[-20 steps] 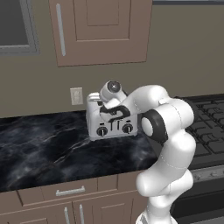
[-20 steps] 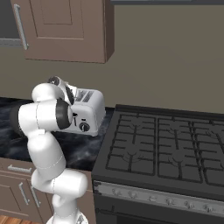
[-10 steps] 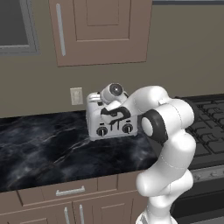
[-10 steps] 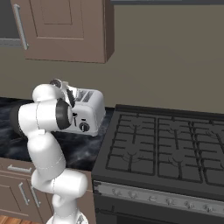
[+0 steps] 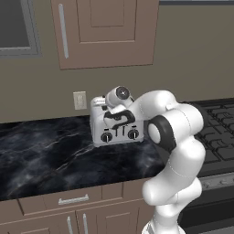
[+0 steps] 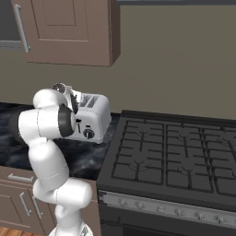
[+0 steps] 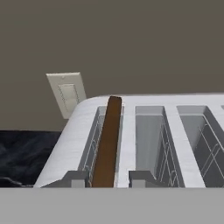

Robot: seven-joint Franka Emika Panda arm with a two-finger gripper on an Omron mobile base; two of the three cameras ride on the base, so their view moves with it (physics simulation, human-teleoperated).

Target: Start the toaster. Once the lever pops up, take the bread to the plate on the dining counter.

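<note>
Silver-white toaster [image 5: 116,128] stands on the black marble-veined worktop [image 5: 45,155], close to the beige wall, with a pale wall outlet [image 5: 80,100] just beside it at about 10 o'clock in the left base view and the black gas stove [image 6: 175,156] next to it at 3 o'clock in the right base view. The arm bends over the toaster's top; the claw [image 7: 108,178] hangs right above the slots, its two grey tips at 6 o'clock of the hand view, standing apart on either side of the near end of the bread [image 7: 107,142]. The tips straddle the slice with a little room each side, so I read the claw as spread and not pinching; contact cannot be confirmed. The bread sits on edge in the leftmost slot seen by the hand camera, its brown top edge raised above the slot rim, the other slots empty with wire guides showing. Two black knobs and small levers show on the front face; lever position is too small to judge. Judgement on progress: the slice riding high suggests toasting is over and the pick-up is the step in hand. Left to do: close on the slice, lift it straight out, drive to the dining counter, set it on the plate.
</note>
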